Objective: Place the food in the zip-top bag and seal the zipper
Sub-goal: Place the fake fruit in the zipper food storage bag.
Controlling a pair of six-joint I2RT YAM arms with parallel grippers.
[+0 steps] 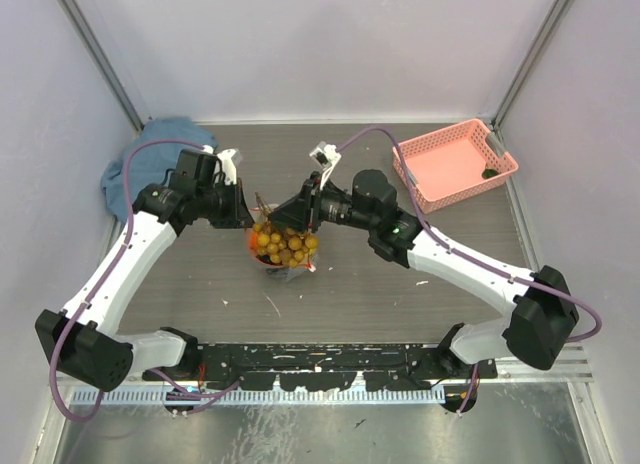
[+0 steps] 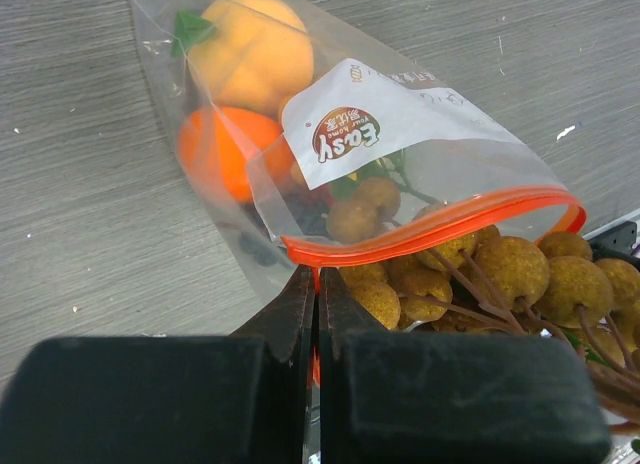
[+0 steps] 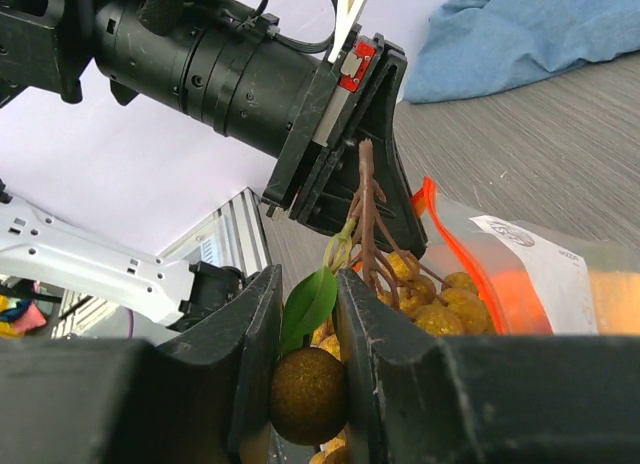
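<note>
The clear zip-top bag [image 2: 400, 124] is held upright with its orange-red zipper [image 2: 430, 229] open upward. Inside are a yellow-orange fruit with a green leaf [image 2: 255, 49] and an orange fruit [image 2: 225, 149]. The olive-brown grapes [image 2: 520, 274] sit half in the mouth. My left gripper [image 2: 318, 272] is shut on the zipper strip at the mouth's left corner and holds it up. My right gripper [image 3: 308, 284] is shut on one grape [image 3: 308, 394] and a green leaf of the bunch, over the bag's mouth [image 1: 283, 246]. In the top view the left gripper [image 1: 252, 216] and right gripper [image 1: 305, 214] flank the grapes.
A pink basket [image 1: 440, 184] stands at the back right with a small dark thing in it. A blue cloth [image 1: 150, 164] is bunched at the back left and also shows in the right wrist view [image 3: 530, 34]. Grey walls close in both sides.
</note>
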